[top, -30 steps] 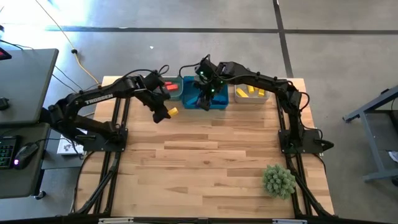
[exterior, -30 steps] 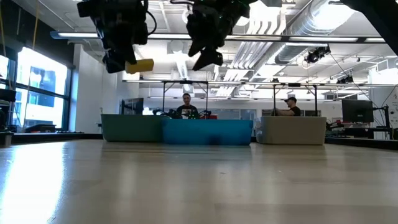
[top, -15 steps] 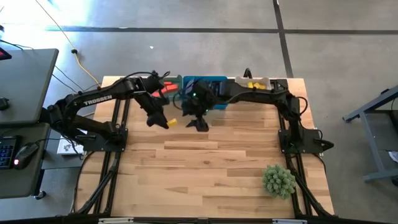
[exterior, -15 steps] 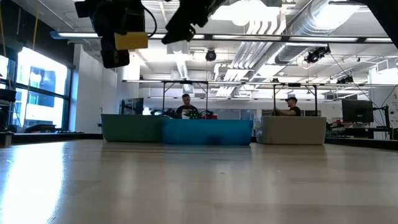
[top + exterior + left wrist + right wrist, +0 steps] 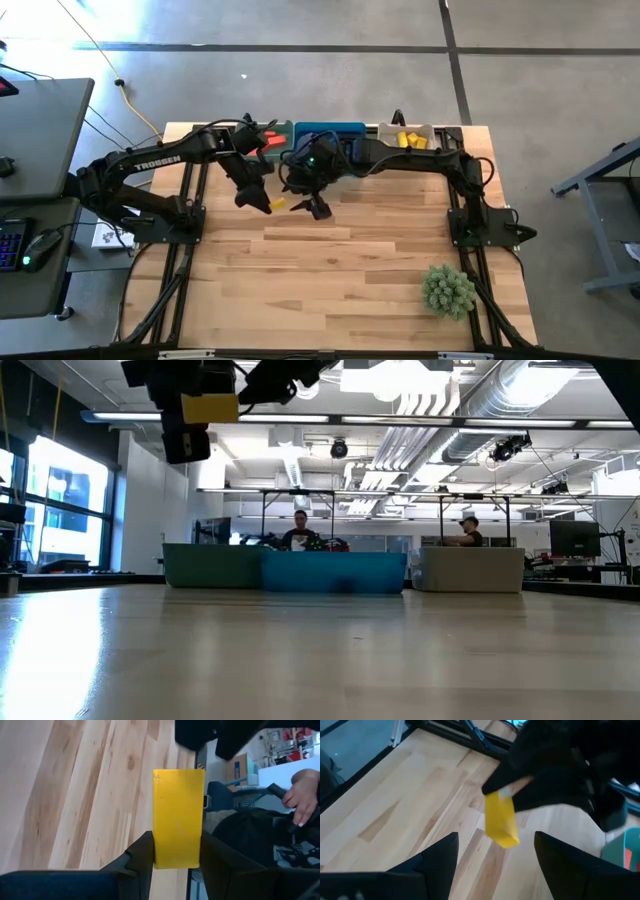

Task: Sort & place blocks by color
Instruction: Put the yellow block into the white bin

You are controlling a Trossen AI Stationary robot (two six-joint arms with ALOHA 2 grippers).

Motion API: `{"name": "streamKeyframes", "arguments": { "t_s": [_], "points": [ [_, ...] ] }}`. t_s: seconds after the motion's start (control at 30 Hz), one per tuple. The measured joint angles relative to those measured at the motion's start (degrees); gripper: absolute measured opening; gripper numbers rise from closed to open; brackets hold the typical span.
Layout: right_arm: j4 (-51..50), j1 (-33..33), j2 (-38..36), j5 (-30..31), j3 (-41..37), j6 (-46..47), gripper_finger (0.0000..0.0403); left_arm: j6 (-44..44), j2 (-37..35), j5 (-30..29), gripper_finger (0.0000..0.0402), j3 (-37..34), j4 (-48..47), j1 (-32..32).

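My left gripper (image 5: 266,200) hangs above the table, in front of the bins, shut on a yellow bar block (image 5: 279,203). The block fills the left wrist view (image 5: 178,815) and shows high in the low view (image 5: 210,407). My right gripper (image 5: 318,207) is open and hovers just right of the block; in its wrist view (image 5: 495,847) the yellow block (image 5: 500,822) is ahead of its spread fingers. Red blocks (image 5: 270,140) lie in the green bin and yellow blocks (image 5: 404,138) in the grey bin. My left gripper pinches the yellow bar block at one end (image 5: 177,856) between its two fingers (image 5: 143,851). The bar sticks out lengthwise past the fingertips. The block is lifted clear of the table.
Three bins stand in a row at the far edge: green (image 5: 282,128), blue (image 5: 330,130) and grey (image 5: 418,128). A spiky green plant ball (image 5: 447,290) sits near the right near corner. A person's hand (image 5: 304,790) shows beyond the table. Bare wood lies toward the near edge.
My right gripper has left the blue bin, moving toward the near edge and left until it is beside the left gripper. My left gripper has carried the yellow block a little toward the near edge, still shut on it.
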Motion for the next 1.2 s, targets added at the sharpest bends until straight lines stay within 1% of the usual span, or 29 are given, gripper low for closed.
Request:
{"name": "streamKeyframes", "arguments": {
  "t_s": [0.13,0.23,0.4,0.5,0.57,0.63,0.9,1.03,1.2],
  "points": [
    [0.1,0.54,0.0,-0.05,0.0,-0.42,0.0248,-0.64,0.0,2.41,0.0106,0.0,2.49,-0.06],
    [0.34,0.8,0.0,-0.09,0.0,-0.44,0.0248,-3.05,0.0,4.9,0.0106,-0.01,5.96,-0.06],
    [1.63,1.11,0.0,-0.08,0.0,-0.42,0.0247,-5.75,0.0,5.7,0.0106,0.0,10.49,-0.06],
    [1.57,1.14,0.0,-0.09,0.0,-0.13,0.0237,-6.58,0.0,6.53,0.0105,0.0,12.28,-0.06],
    [1.56,1.14,0.0,-0.09,0.0,-0.05,0.0218,-6.78,0.0,6.56,0.0106,0.0,13.11,-0.06],
    [1.61,1.14,0.0,-0.09,0.0,-0.05,0.0189,-6.78,0.0,6.58,0.0108,0.0,13.37,-0.06],
    [0.76,1.76,-0.09,0.36,-0.05,0.51,0.003,-6.53,-0.1,7.28,0.0109,0.0,13.75,-0.08],
    [0.62,1.79,0.02,1.62,-0.09,1.4,0.0028,-6.58,-0.06,6.5,0.0113,0.0,14.61,-0.02],
    [-1.02,1.77,-0.02,3.66,-0.07,4.98,0.0032,-6.66,0.0,4.59,0.0115,0.0,15.49,-0.02]
  ]
}}
